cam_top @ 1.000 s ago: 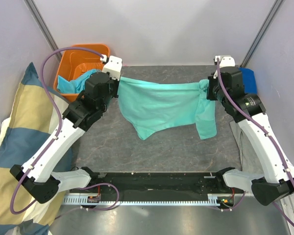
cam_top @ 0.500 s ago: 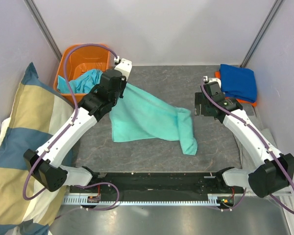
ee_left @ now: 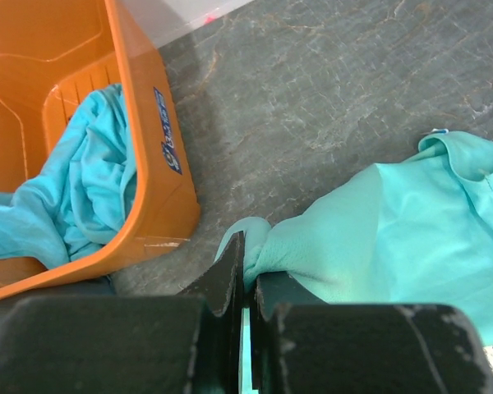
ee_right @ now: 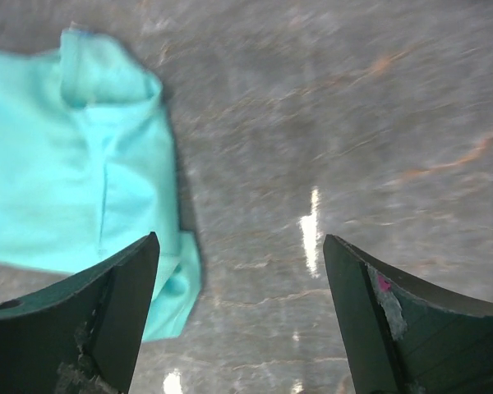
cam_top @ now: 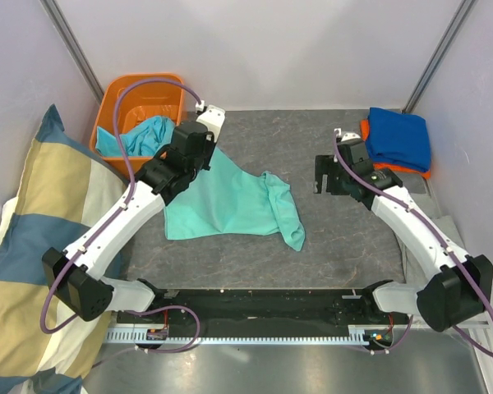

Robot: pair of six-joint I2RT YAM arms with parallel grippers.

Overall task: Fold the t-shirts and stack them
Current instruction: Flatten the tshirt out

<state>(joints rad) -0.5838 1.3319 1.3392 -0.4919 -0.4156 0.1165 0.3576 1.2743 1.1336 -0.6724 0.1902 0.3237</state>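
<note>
A mint-teal t-shirt [cam_top: 230,201] lies rumpled on the grey table [cam_top: 329,246], just beside the orange bin [cam_top: 148,80] on the side facing the table's middle. Its end farthest from the bin is doubled over into a bunched lobe.

My left gripper [ee_left: 246,263] has its fingers pressed together on a tuck of the shirt's edge nearest the bin, and that corner is lifted well off the table. My right gripper [ee_right: 238,242] stands spread wide with nothing between its fingers. It hovers over bare table beyond the shirt's far end, well apart from the bin.

As I read it, the step in hand is laying this shirt out flat before any fold. To do it well, I would bring the right gripper down to the bunched far end and take one edge there rather than the whole wad. Then I would draw it straight away from the bin while the left lowers its corner. Pulling low and level should let the cloth slide open; lifting high risks it draping back on itself.

A turquoise t-shirt [cam_top: 144,133] waits inside the bin. A royal blue t-shirt [cam_top: 401,138] sits folded on an orange t-shirt [cam_top: 366,127] at the table corner farthest across from the bin. A striped pillow [cam_top: 33,246] leans on the bin's outer side.
</note>
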